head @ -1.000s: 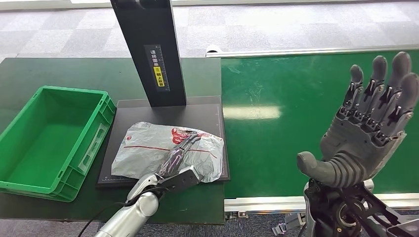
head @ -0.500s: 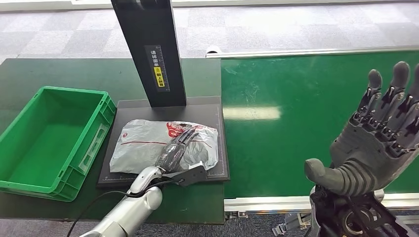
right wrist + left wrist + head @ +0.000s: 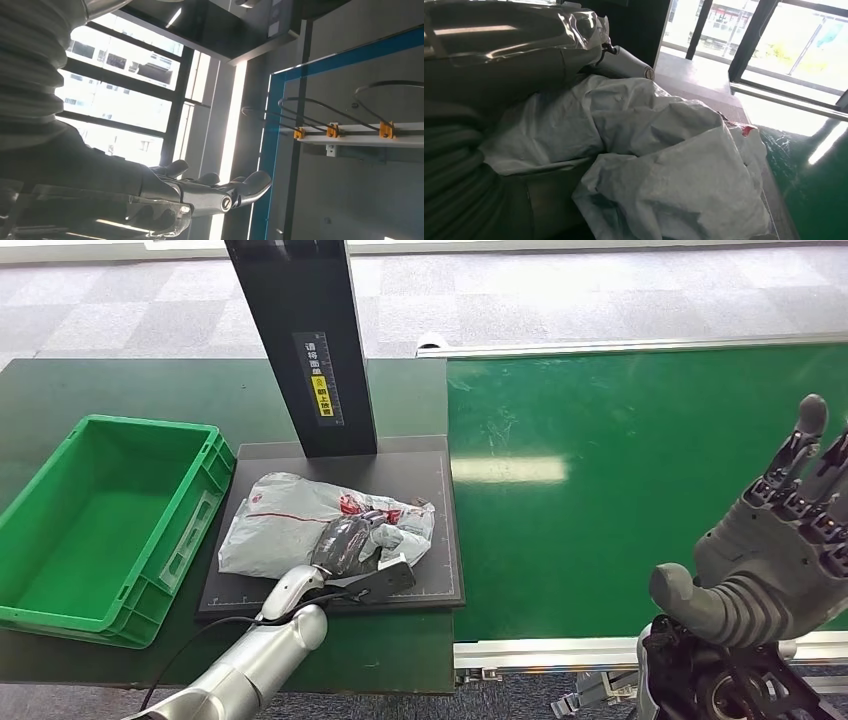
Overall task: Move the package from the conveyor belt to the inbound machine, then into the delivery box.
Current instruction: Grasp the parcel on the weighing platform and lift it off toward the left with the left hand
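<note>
Left robot hand at lower centre grips the package, a crumpled grey plastic mailer with red print, bunched on the black inbound machine plate right of the green delivery box. Right robot hand, far right, fingers spread, holds nothing above the conveyor belt.

A dark green table carries a green crate beside a black scanner plate, on which a crumpled package lies.
</note>
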